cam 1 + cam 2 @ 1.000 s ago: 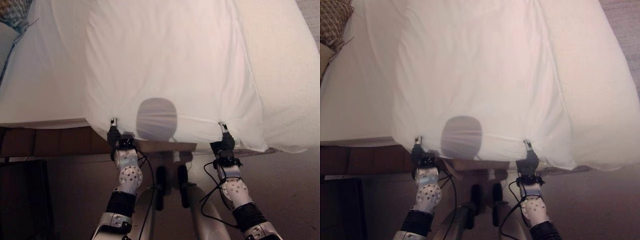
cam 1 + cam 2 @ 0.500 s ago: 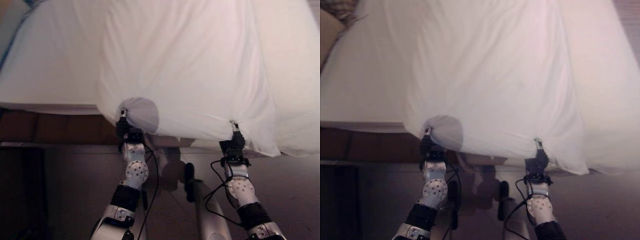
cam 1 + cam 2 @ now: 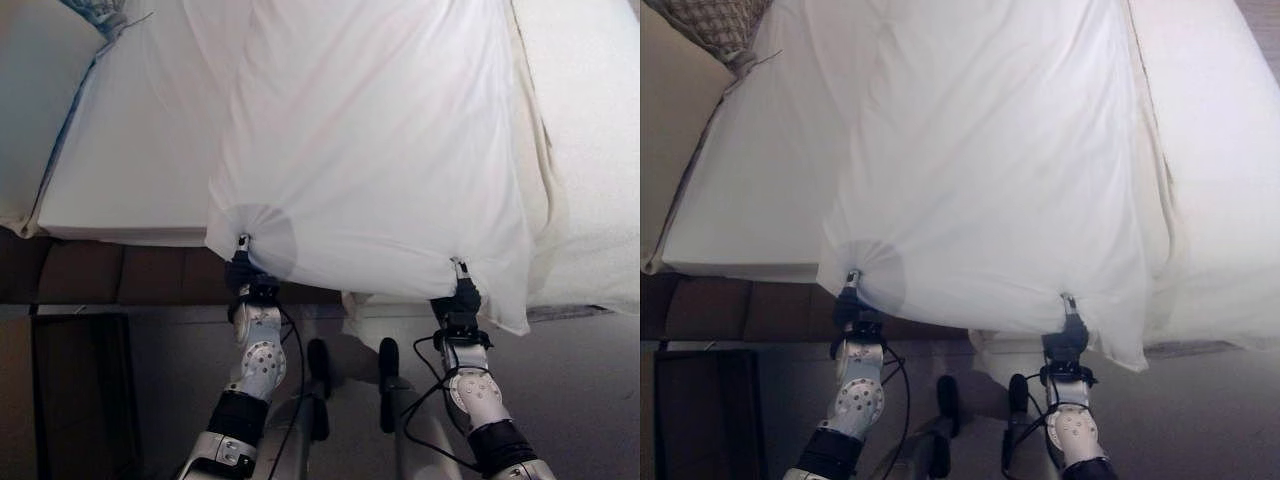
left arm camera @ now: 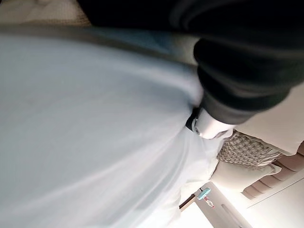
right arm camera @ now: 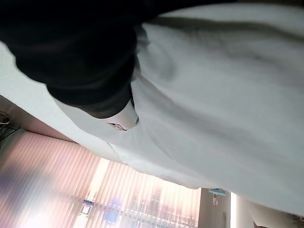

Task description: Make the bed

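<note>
Left eye view: left hand [image 3: 243,262] and right hand [image 3: 462,290] pinch the sheet [image 3: 380,150], fingertips buried.

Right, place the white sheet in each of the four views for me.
Left eye view: sheet fills the centre, draped over the bed's near edge.
Right eye view: sheet, centre.
Left wrist view: sheet beside the left hand.
Right wrist view: sheet.
Shared landmark: the patterned pillow.

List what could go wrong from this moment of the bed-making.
Both hands, left and right, pinch only the white sheet's near edge, so a hard tug could slip it free. The sheet lies spread out across the middle, leaving the mattress bare on the left; pulling straight may leave it skewed.
</note>
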Controlling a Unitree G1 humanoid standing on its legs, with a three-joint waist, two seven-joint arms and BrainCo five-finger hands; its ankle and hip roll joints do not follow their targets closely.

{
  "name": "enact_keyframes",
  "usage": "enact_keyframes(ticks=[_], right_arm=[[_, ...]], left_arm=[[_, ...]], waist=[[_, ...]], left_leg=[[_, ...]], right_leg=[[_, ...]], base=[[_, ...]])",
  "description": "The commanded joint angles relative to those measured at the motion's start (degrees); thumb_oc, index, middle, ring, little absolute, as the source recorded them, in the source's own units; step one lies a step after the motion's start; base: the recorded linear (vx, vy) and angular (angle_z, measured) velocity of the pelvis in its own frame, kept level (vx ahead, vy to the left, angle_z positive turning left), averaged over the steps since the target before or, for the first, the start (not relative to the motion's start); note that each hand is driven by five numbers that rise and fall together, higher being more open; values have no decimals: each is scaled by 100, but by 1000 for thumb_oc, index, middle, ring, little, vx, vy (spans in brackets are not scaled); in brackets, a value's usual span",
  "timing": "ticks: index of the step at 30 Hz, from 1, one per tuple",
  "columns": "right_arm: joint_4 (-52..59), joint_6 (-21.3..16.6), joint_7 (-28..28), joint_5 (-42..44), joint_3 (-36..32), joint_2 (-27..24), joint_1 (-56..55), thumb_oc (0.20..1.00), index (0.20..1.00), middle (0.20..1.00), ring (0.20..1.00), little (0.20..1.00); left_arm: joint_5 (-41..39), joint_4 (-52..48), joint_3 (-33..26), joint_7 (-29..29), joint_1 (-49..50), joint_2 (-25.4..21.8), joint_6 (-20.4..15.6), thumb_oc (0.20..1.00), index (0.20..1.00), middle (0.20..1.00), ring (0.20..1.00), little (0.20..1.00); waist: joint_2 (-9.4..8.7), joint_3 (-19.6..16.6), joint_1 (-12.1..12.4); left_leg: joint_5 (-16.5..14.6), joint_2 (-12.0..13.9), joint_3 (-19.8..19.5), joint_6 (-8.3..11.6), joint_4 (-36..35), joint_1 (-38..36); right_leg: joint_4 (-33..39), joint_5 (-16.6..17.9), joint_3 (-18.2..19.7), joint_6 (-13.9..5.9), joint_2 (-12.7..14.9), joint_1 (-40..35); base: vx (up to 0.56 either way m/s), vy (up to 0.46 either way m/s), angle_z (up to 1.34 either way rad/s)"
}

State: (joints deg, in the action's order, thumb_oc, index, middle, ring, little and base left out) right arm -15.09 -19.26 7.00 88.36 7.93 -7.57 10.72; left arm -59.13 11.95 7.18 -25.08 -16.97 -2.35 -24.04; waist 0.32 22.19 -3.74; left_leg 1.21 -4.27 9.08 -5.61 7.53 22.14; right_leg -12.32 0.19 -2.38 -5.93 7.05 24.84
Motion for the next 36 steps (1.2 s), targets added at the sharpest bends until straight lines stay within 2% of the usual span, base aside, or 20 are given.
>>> enact_keyframes(ticks=[1,3,6,8,9,10,12,13,14,17,19,20,22,25,28,29,30,31,33,36], right_arm=[[348,-293,147,-272,-213,-225,-249,200,200,200,200,200],[348,-273,160,-270,-261,-286,-373,200,200,200,200,200],[288,-267,145,-275,-363,-347,-419,200,200,200,200,200],[233,-243,123,-334,-395,-414,-415,200,200,200,200,200],[209,-222,141,-342,-393,-475,-388,200,200,200,200,200],[206,-220,143,-341,-397,-476,-382,200,200,200,200,200],[149,-242,126,-334,-418,-500,-353,200,200,200,200,200],[133,-248,131,-327,-415,-494,-326,200,200,200,200,200],[121,-261,117,-327,-397,-492,-292,200,200,200,200,200],[32,-296,78,-271,-350,-473,-205,200,200,200,200,200],[22,-327,37,-228,-357,-467,-180,200,200,200,200,200],[26,-317,34,-227,-338,-452,-186,200,200,200,200,200],[-37,-329,-16,-225,-340,-438,-108,200,200,200,200,200],[-218,-293,-64,-317,-497,-392,-131,200,200,200,200,200],[-745,5,47,-475,-546,-392,-76,200,200,200,200,200],[-747,5,49,-474,-547,-392,-75,200,200,200,200,200],[-1163,163,143,-611,-483,-382,-8,200,200,200,200,200],[-1425,292,174,-721,-449,-379,43,200,200,200,200,200],[-2049,390,132,-1168,-284,-480,158,200,200,200,200,200],[-2579,512,184,-1397,-104,-489,275,200,200,200,200,200]], left_arm=[[465,-466,-524,-52,167,-264,-276,200,200,200,200,200],[415,-375,-495,-33,201,-202,-252,200,200,200,200,200],[326,-375,-503,-7,273,-97,-262,200,200,200,200,200],[378,-379,-505,23,311,-91,-270,200,200,200,200,200],[352,-322,-490,5,262,-60,-304,200,200,200,200,200],[353,-320,-490,4,256,-60,-305,200,200,200,200,200],[374,-314,-557,-13,240,-83,-311,200,200,200,200,200],[424,-388,-619,-39,255,-134,-317,200,200,200,200,200],[501,-456,-676,-105,239,-196,-349,200,200,200,200,200],[631,-444,-796,-307,212,-280,-414,200,200,200,200,200],[678,-371,-842,-411,210,-295,-409,200,200,200,200,200],[663,-336,-849,-445,193,-304,-422,200,200,200,200,200],[613,-76,-835,-603,79,-315,-509,200,200,200,200,200],[507,195,-777,-746,7,-255,-555,200,200,200,200,200],[415,757,-769,-807,125,-142,-482,200,200,200,200,200],[414,759,-769,-805,124,-142,-483,200,200,200,200,200],[357,1106,-877,-816,196,-128,-465,200,200,200,200,200],[277,1309,-1028,-823,225,-95,-468,200,200,200,200,200],[408,1840,-1256,-791,229,-172,-295,200,200,200,200,200],[459,2554,-1399,-779,-138,-239,-300,200,200,200,200,200]], waist=[[-48,-225,21],[13,-267,-7],[133,-310,1],[139,-226,32],[115,-140,134],[119,-142,124],[15,-192,105],[-74,-223,143],[-178,-235,218],[-242,-267,272],[-192,-301,302],[-145,-307,311],[-101,-249,317],[-101,-115,247],[76,-182,200],[76,-180,199],[157,-183,178],[153,-176,236],[81,-135,254],[55,-97,195]], left_leg=[[-140,-214,-249,507,-110,-104],[-186,-228,-284,495,35,-55],[-253,-155,-193,574,389,46],[-201,-196,-247,767,945,225],[-12,-439,-649,976,1313,410],[-12,-442,-660,980,1326,425],[-226,-118,-776,838,1256,505],[-220,88,-1076,805,1145,556],[-116,316,-1550,808,967,574],[648,1154,-2117,943,-7,459],[988,1645,-1912,1083,-629,192],[894,1699,-1819,1122,-765,11],[675,1587,-1650,1198,-697,87],[93,922,-1363,1150,426,596],[-295,407,-1322,855,871,725],[-297,405,-1323,854,875,726],[-325,238,-1347,731,836,648],[-333,271,-1260,730,765,552],[-222,200,-1132,717,419,350],[-111,68,-1147,730,157,206]], right_leg=[[425,312,186,-58,-853,240],[475,303,342,-24,-844,133],[397,213,179,44,-759,46],[379,130,76,105,-713,-106],[232,151,137,158,-746,-90],[220,144,125,160,-743,-78],[140,57,180,168,-645,-19],[93,5,274,172,-609,0],[-2,-49,402,184,-600,63],[-360,-208,527,202,-595,384],[-546,-296,588,96,-449,493],[-622,-323,567,35,-401,551],[-589,-137,625,-173,-134,647],[268,474,727,-464,616,182],[820,810,943,-352,1125,-207],[825,812,942,-353,1127,-211],[762,822,1029,-220,918,-180],[668,662,681,-189,763,-167],[258,202,69,-64,118,22],[145,0,265,53,-224,112]], base=[[9,-78,-15],[1,-119,-2],[-4,-130,11],[-31,-125,11],[-52,-69,19],[-62,-56,18],[-14,-12,14],[29,21,11],[14,48,-6],[2,171,-20],[1,416,-24],[-29,502,-25],[-95,496,-19],[-33,565,13],[121,585,92],[126,504,74],[103,407,26],[89,500,13],[-5,242,-40],[8,120,-57]])
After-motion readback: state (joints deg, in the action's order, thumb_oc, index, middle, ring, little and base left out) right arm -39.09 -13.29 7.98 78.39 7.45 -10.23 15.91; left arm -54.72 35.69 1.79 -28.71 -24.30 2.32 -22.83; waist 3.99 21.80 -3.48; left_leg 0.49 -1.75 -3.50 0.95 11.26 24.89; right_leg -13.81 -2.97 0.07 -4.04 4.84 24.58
